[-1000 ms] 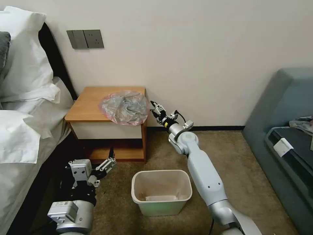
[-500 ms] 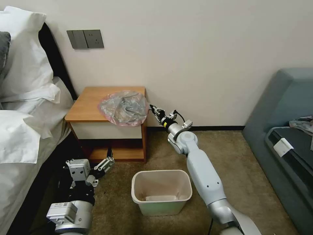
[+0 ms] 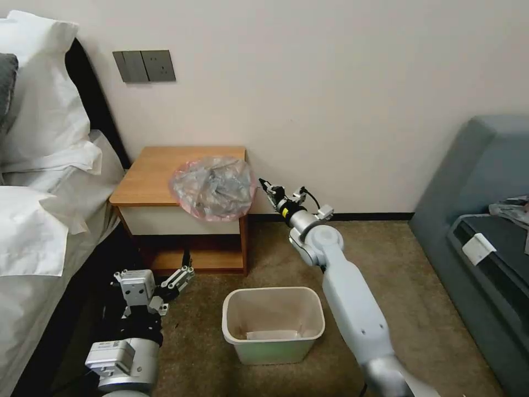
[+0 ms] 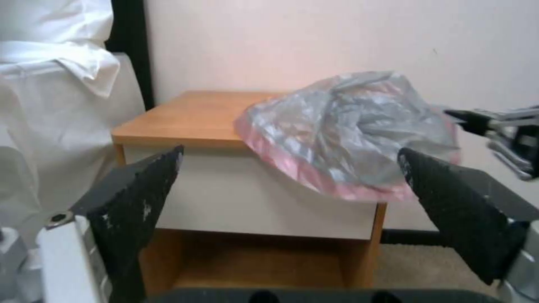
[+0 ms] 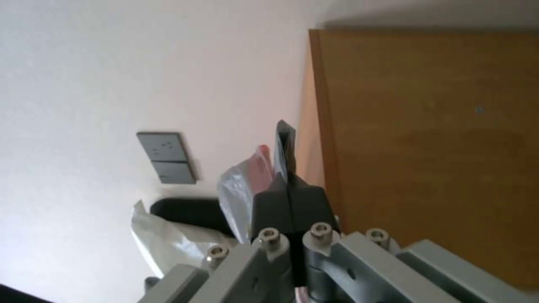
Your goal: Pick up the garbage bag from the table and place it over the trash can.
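The garbage bag [image 3: 212, 187], crumpled grey film with a pinkish-red edge, lies on the right part of the wooden table [image 3: 146, 179] and overhangs its front right corner. My right gripper [image 3: 264, 184] is at the bag's right edge, shut on the film. In the right wrist view its fingers [image 5: 285, 143] are pressed together with the bag [image 5: 241, 189] beside them. My left gripper [image 3: 179, 277] hangs open low in front of the table's shelf, and the left wrist view has the bag [image 4: 348, 130] between its spread pads [image 4: 140, 185]. The cream trash can [image 3: 273, 350] stands open on the carpet below.
A bed with white pillows [image 3: 38, 121] lies to the left of the table. A grey-blue sofa [image 3: 485, 182] stands at the right. The wall [image 3: 330, 82] is close behind the table, with a switch plate [image 3: 144, 66] on it. Carpet surrounds the trash can.
My right gripper has moved in to the bag's right edge and shut on it. The bag has shifted slightly right and now droops further over the table's front right corner.
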Robot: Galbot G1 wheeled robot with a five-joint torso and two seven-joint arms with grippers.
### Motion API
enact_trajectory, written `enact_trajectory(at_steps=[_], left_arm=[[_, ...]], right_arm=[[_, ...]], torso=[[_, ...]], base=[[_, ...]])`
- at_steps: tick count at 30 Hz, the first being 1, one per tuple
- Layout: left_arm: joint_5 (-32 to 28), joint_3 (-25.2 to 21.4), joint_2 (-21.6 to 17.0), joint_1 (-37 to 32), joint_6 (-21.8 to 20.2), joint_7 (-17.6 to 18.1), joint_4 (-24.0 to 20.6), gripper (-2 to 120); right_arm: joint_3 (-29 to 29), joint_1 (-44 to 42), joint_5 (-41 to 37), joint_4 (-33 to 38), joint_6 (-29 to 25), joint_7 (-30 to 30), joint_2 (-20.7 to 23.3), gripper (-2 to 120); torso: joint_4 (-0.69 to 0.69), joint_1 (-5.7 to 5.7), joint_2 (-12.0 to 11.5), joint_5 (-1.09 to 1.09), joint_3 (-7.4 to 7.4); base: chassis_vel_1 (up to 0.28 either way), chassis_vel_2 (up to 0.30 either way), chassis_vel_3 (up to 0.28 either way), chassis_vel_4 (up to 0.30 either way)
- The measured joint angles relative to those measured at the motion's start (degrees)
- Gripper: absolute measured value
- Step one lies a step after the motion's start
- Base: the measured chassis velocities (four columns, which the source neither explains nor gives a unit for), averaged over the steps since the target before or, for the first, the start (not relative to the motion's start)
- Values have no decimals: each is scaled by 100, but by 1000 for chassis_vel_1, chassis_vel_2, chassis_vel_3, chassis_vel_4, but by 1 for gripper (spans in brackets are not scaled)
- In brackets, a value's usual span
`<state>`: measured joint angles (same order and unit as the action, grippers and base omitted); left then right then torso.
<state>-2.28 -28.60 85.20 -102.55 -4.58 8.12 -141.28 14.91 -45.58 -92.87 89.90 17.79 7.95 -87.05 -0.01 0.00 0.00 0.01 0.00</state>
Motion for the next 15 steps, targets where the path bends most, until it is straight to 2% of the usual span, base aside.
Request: enact_trajectory(at_steps=[2,3,5,6,9,10,12,15], left_arm=[[-25,6,-3,40,1,-1,2,100],[-25,6,-3,40,1,-1,2,100],[-44,11,-15,69,1,-2,2,100],[-44,11,-15,69,1,-2,2,100],[-56,34,-40,88,0,-12,0,100],[-56,34,-40,88,0,-12,0,100],[-60,57,-58,110,0,-22,1,100],[-62,72,-69,123,1,-27,2,100]], right_arm=[[-56,-593,-183,892,-141,494,179,0],[-56,-593,-183,892,-141,494,179,0],[-137,-1029,-200,1558,-263,802,264,0],[-137,-1029,-200,1558,-263,802,264,0],[-287,-1581,-90,2341,-323,1039,349,0],[-287,-1581,-90,2341,-323,1039,349,0],[-478,-2113,208,2912,-316,1063,439,0],[-626,-2479,410,3279,-327,1127,483,0]], torso=[[0,0,0,0,0],[0,0,0,0,0],[1,0,0,-1,0],[1,0,0,-1,0],[1,0,0,-1,-1],[1,0,0,-1,-1],[0,0,0,-1,-1],[0,0,0,-1,-1]], base=[[0,0,0,0],[0,0,0,0],[0,0,0,0],[0,0,0,0],[0,0,0,0],[0,0,0,0],[0,0,0,0],[0,0,0,0]])
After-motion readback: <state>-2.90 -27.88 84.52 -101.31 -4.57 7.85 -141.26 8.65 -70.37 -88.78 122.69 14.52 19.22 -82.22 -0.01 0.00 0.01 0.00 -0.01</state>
